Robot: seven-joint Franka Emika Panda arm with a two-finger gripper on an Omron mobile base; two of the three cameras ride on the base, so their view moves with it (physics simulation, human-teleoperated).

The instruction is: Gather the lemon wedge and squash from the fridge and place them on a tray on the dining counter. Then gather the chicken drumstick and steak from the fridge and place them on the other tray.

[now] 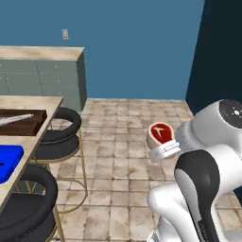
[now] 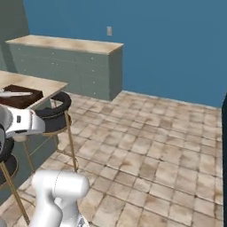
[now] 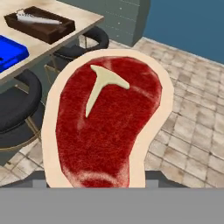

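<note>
Tool (image 1: 163, 144) clamped on the steak (image 1: 160, 133), carrying it toward the dining counter (image 1: 33, 127) at ten o'clock; next, reach over a tray (image 3: 41, 24) and release.

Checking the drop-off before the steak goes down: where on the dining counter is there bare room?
Bare beige counter top shows between the dark brown wooden tray and the bright blue tray, and along the edge above the black round stools. The trays crowd the rest. The red raw steak sits in the tool.
</note>
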